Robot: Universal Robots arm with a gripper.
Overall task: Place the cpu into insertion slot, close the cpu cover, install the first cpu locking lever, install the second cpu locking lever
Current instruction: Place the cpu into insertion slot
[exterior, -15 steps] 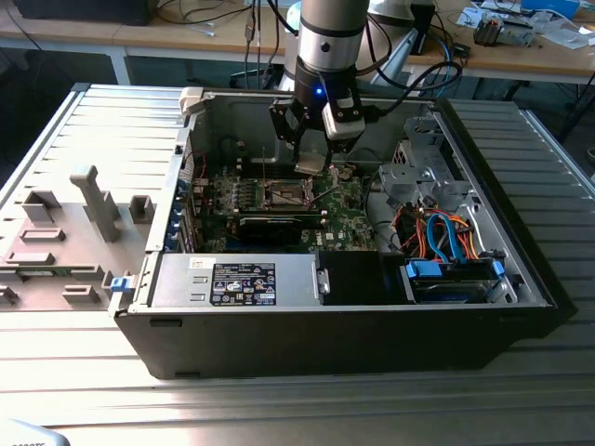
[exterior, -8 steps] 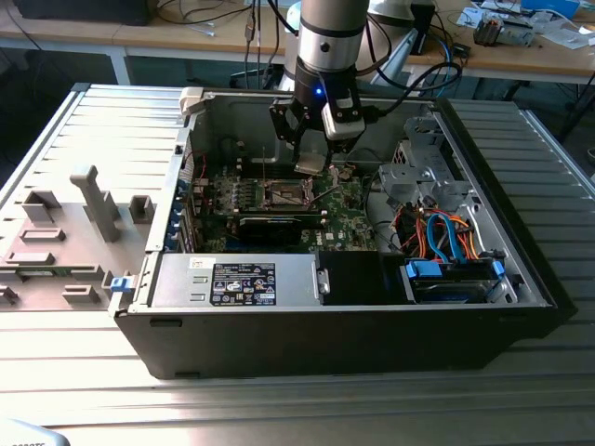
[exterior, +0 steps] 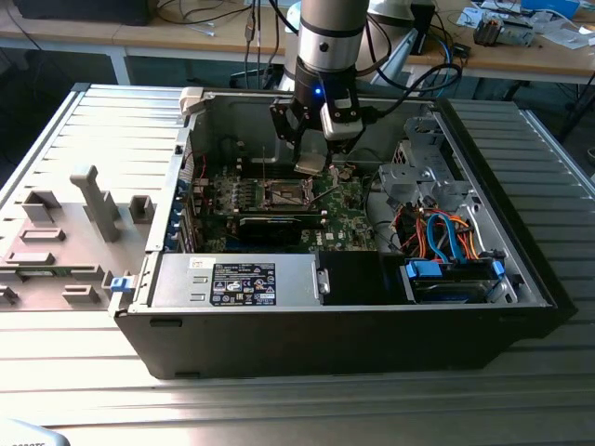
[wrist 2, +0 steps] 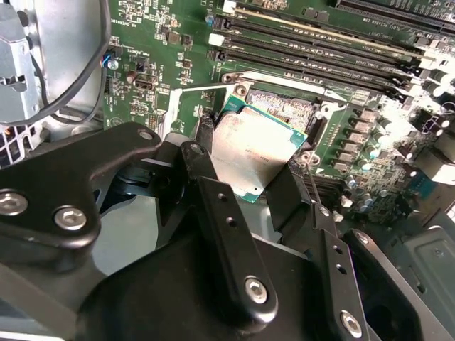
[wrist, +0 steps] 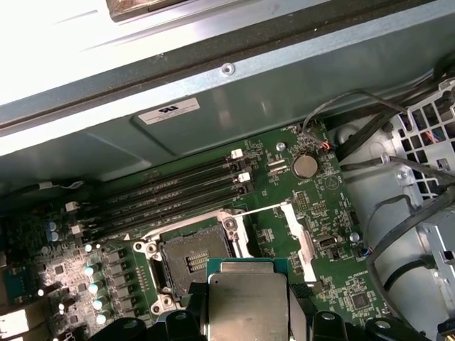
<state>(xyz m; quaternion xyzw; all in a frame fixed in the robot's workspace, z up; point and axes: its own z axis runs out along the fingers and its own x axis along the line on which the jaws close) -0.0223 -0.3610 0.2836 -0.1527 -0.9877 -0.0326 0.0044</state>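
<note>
My gripper (exterior: 311,160) hangs inside the open computer case, shut on the cpu (exterior: 310,166), a flat silvery square. In both wrist views the cpu (wrist 2: 249,160) (wrist: 247,298) sits between the black fingers (wrist 2: 206,135), held a little above the green board. The insertion slot (wrist: 190,257) (exterior: 285,194) lies bare with a dark centre, just beside and below the chip. In the second wrist view the chip overlaps part of the insertion slot (wrist 2: 284,108). The cpu cover (wrist: 302,241) (wrist 2: 165,114) is swung open beside the socket, and board shows through its window.
Long black memory slots (wrist: 163,195) (wrist 2: 320,50) run beside the socket. Loose black cables (wrist: 398,185) and a metal drive cage (exterior: 418,167) stand on the exterior view's right. The case wall (wrist: 249,92) rises behind the board. A power supply (exterior: 242,279) lines the near side.
</note>
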